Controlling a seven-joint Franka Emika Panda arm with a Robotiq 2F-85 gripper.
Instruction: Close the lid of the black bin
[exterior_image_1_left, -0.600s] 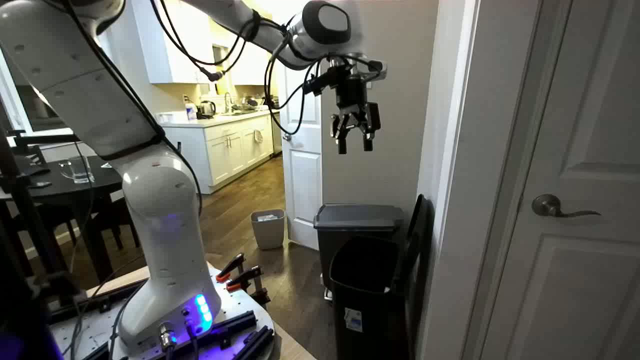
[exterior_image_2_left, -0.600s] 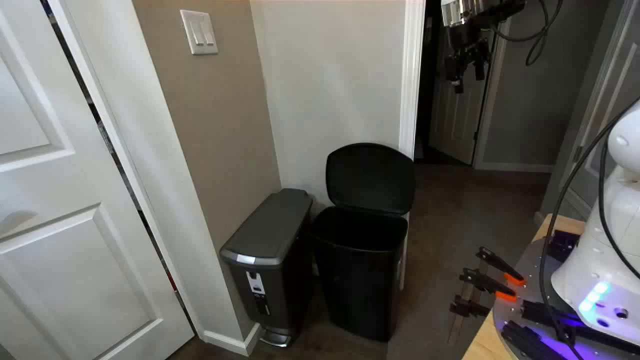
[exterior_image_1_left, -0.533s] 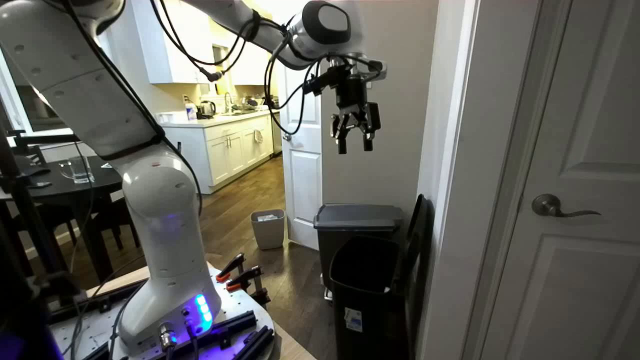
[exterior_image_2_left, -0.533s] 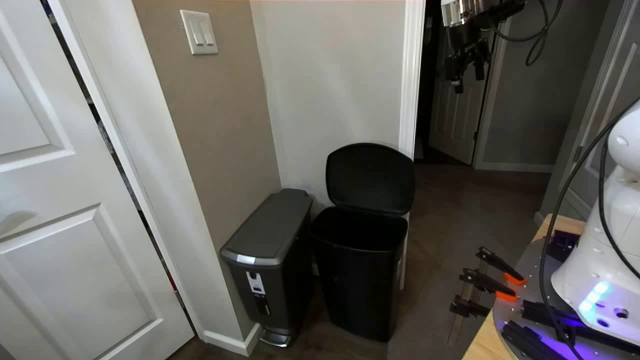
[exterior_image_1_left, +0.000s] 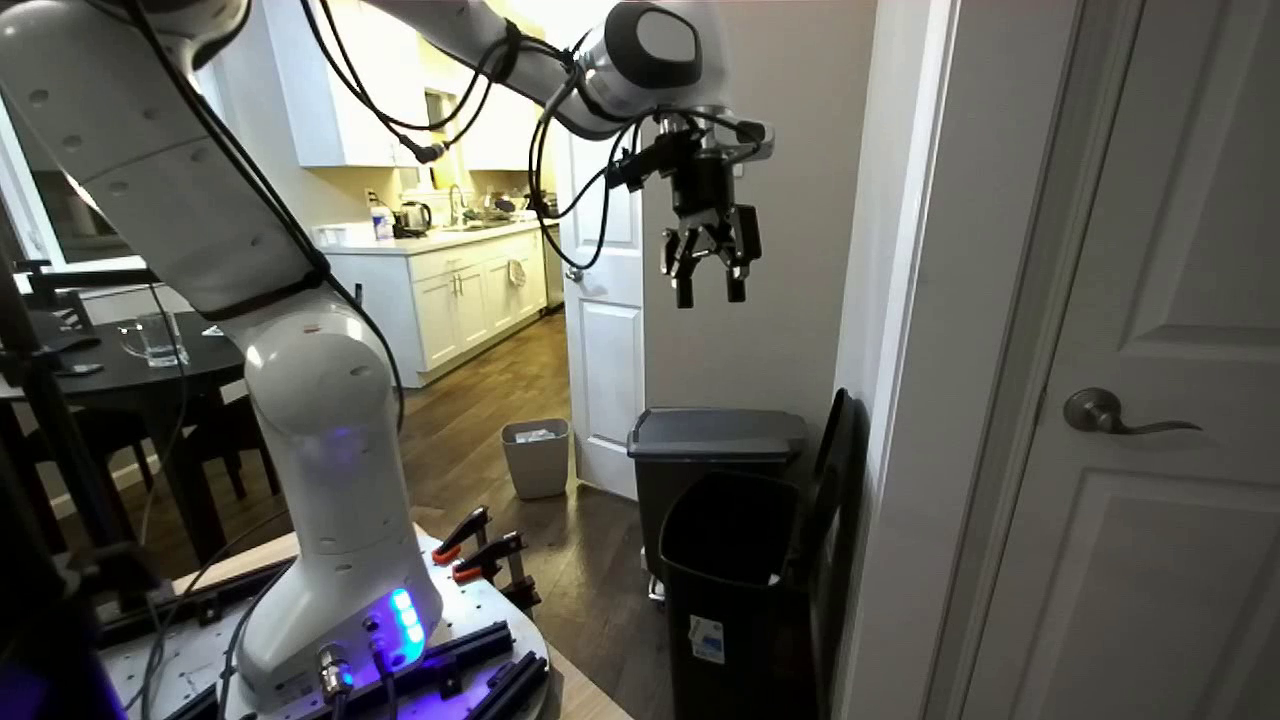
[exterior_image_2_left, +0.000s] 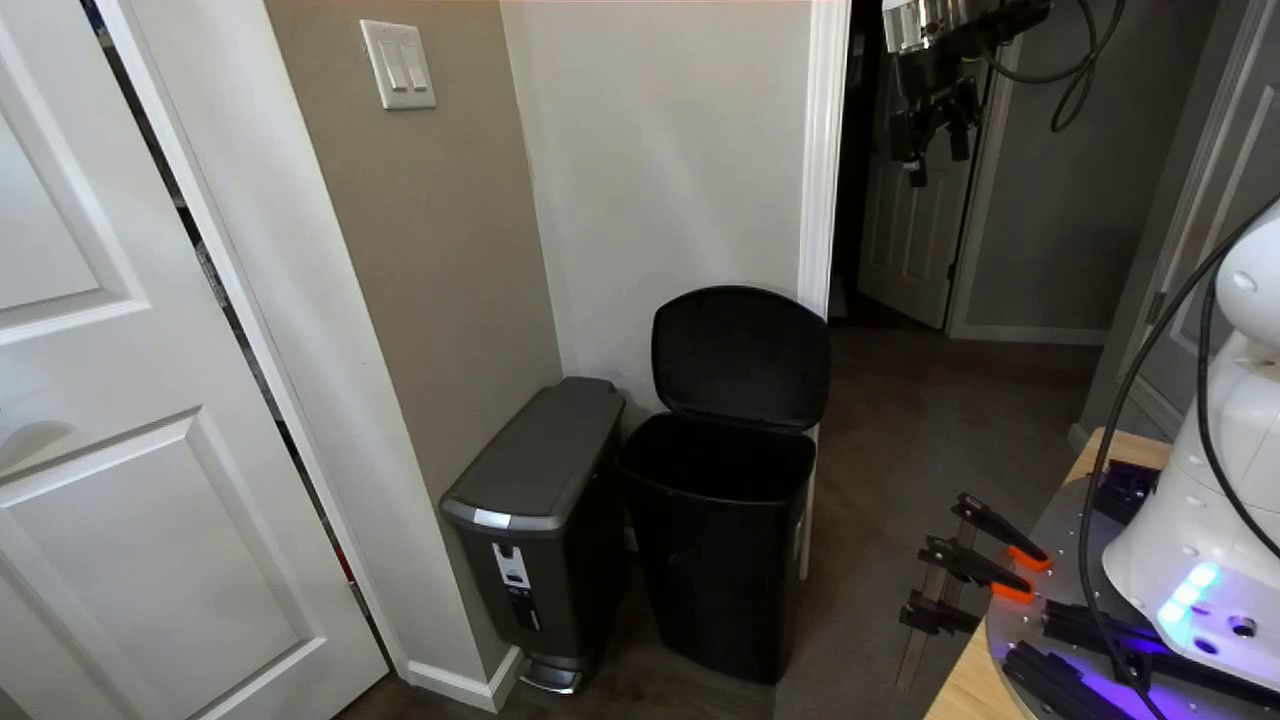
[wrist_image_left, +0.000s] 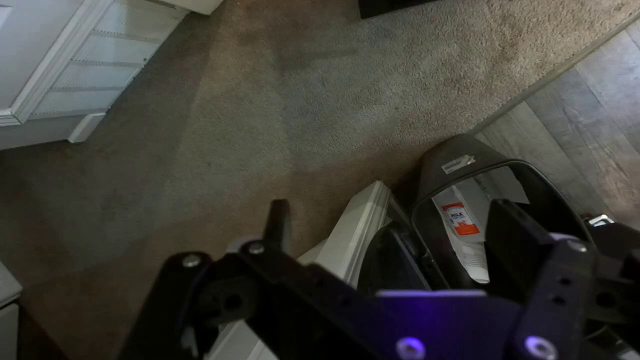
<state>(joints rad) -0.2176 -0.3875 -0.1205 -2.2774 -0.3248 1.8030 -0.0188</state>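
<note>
Pale wall (exterior_image_2_left: 660, 170) is standing behind the raised lid (exterior_image_2_left: 740, 360); likely light and stiff, its top edge is offering purchase. The hand (exterior_image_1_left: 710, 290) is hanging spread, empty.

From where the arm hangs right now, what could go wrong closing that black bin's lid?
The lid stands open close to the white trim, so the tool might scrape that trim while reaching behind. Nothing visible anchors the black bin, so a hard push might slide or tip it. The gray bin is close beside it, so a wide sweep could knock that too.
</note>
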